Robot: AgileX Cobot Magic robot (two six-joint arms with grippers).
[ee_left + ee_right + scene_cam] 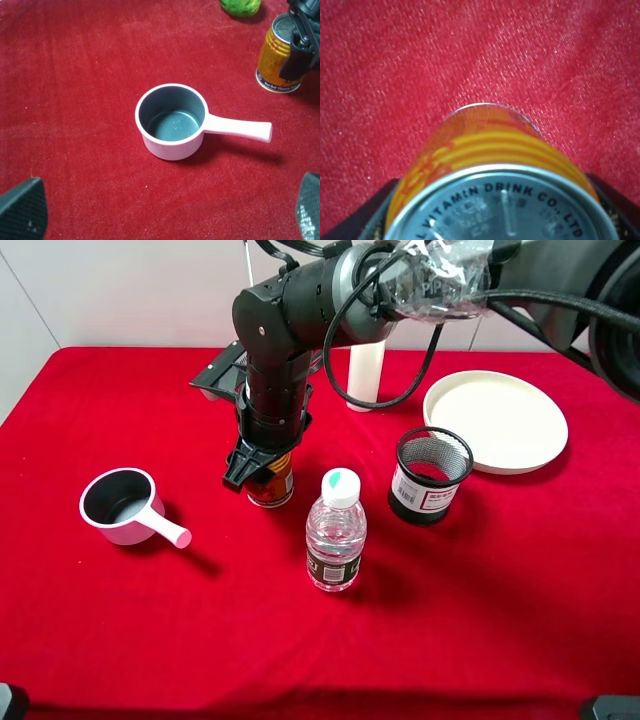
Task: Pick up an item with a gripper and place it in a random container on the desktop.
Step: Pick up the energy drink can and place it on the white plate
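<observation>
The orange-gold drink can (272,486) stands upright on the red cloth left of centre. It also shows in the left wrist view (276,65) and fills the right wrist view (490,150). My right gripper (264,466) reaches across from the right, comes down over the can, and its black fingers (362,220) press both sides of it. The cream-white plate (500,425) lies at the back right, with nothing on it. My left gripper (167,205) is open above the cloth near the saucepan, holding nothing.
A pink-handled saucepan (120,506) (172,120) sits at the left. A clear water bottle (335,532) stands just right of the can. A black mesh cup (430,476) stands beside the plate. A white cylinder (365,375) stands at the back. A green lime (241,6) lies beyond the can.
</observation>
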